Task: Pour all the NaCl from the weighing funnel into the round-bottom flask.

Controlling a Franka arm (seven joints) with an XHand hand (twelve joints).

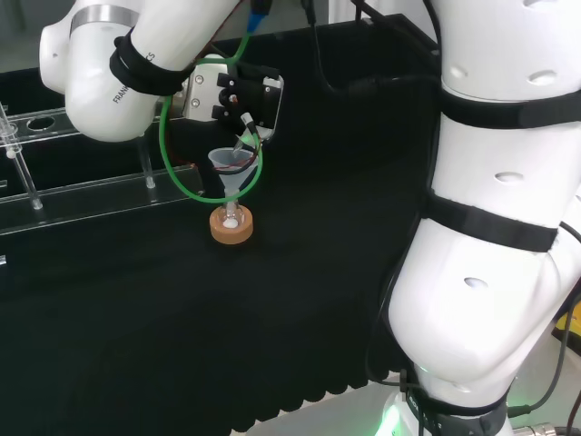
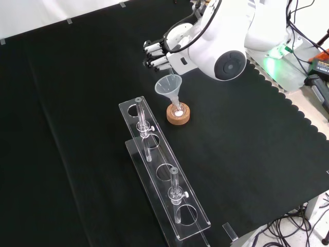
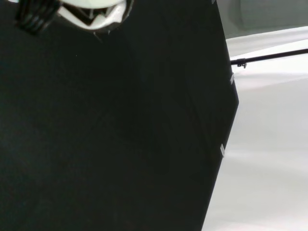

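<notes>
**Funnel stands in the flask, hand just above its rim**

The clear conical funnel (image 2: 170, 87) stands upright with its stem down in the neck of the small clear round-bottom flask (image 2: 178, 109), which sits on a round cork ring stand (image 2: 178, 116) on the black cloth (image 2: 247, 154). Its long axis runs close to vertical, wide mouth up. The black and white hand (image 2: 160, 55) hangs just above and behind the funnel's rim in the front view. Its fingers (image 2: 152, 49) are curled toward the palm, and from these views I cannot tell whether they pinch anything; a thin object near the funnel's mouth in the head view is too small to make out.

The move ahead turns on this vertical line: whatever leaves the hand must fall straight down through the cone into the flask.

The front view shows a white patch at the flask's bottom, probably salt, and a clear two-level plastic rack (image 2: 163, 175) with small glass pieces standing nearer the camera. The head view shows the hand's palm (image 1: 238, 98) directly over the funnel. The wrist view shows bare cloth and a white part of the hand.
</notes>
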